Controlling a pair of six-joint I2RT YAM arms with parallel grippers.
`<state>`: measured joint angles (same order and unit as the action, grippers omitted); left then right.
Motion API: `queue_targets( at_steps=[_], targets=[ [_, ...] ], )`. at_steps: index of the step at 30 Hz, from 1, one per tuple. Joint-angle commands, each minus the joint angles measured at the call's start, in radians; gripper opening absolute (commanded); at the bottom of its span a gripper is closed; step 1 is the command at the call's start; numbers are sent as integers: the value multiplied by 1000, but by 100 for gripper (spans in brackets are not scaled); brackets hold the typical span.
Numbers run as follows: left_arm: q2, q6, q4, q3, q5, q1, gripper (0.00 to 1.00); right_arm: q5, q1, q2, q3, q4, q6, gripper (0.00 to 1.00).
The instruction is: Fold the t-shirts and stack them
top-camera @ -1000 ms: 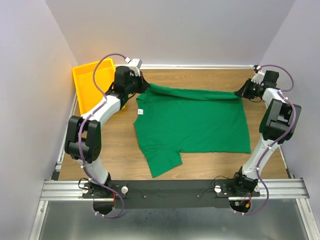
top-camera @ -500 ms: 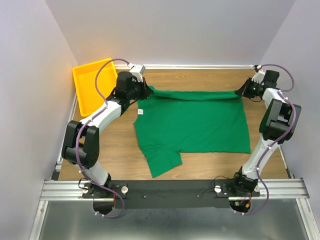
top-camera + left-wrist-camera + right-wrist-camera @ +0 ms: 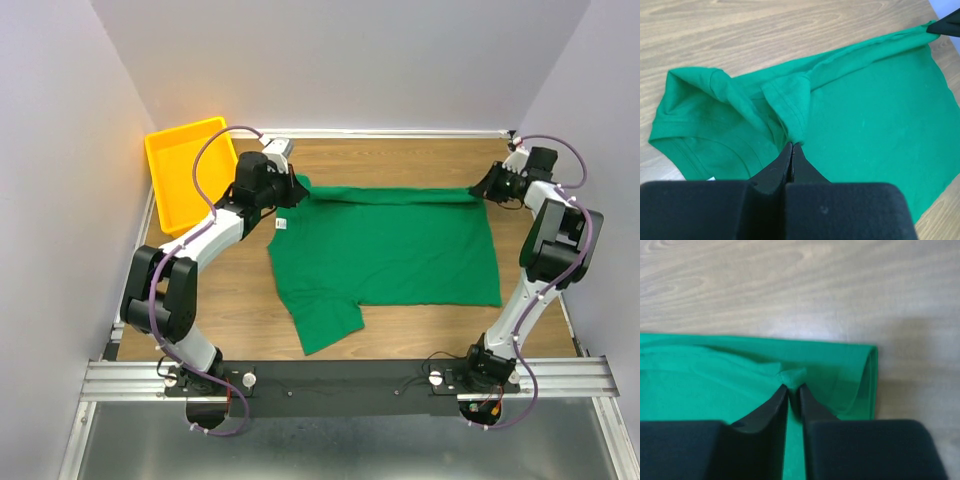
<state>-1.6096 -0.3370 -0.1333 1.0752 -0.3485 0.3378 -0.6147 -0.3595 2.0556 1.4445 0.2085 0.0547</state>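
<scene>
While tensioning the folded edge of the plain dark green cloth t-shirt [image 3: 390, 250], note left gripper [image 3: 792, 145] clamped on it, right gripper [image 3: 793, 386] hold indeterminate.

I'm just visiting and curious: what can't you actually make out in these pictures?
Neck tag: too small to read from above; the left hand cuts it off in its wrist view.
Right hand: its wrist view shows t-shirt cloth bunched at the tips, grip unclear.
Yellow tray: left arm hides a corner from above.
</scene>
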Motion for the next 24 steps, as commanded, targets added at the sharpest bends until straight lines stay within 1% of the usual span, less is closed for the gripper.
queue_targets(
  at_steps=[1,2,3,4,6,7,8,11,15,16,19,24],
  targets=[
    [24,-2,-20,-30,6,10,0,10,-29,-72,-88,-14,-47,30],
    [20,1,-20,-34,6,12,0,15,-47,-96,-107,-14,-47,31],
    [19,6,-20,-41,6,10,0,13,-70,-110,-148,-14,-80,41],
    [20,7,-20,-46,6,12,0,7,-82,-124,-166,-14,-90,49],
    [25,10,-22,-52,5,13,0,9,-104,-170,-203,-12,-108,50],
    [30,15,-22,-61,3,13,0,15,-120,-182,-231,-12,-127,58],
    [33,18,-22,-64,0,13,0,16,-124,-205,-243,-12,-137,62],
    [40,24,-25,-78,-4,13,0,0,-127,-222,-256,-9,-156,62],
    [54,26,-34,-93,-14,15,0,-78,-125,-204,-202,-3,-99,62],
    [57,24,-37,-101,-14,15,0,-109,-124,-174,-184,-3,-58,62],
    [59,24,-42,-112,-15,15,0,-131,-116,-83,-93,9,34,62],
    [57,13,-54,-118,-20,15,0,-125,-93,11,17,32,79,61]
  ],
)
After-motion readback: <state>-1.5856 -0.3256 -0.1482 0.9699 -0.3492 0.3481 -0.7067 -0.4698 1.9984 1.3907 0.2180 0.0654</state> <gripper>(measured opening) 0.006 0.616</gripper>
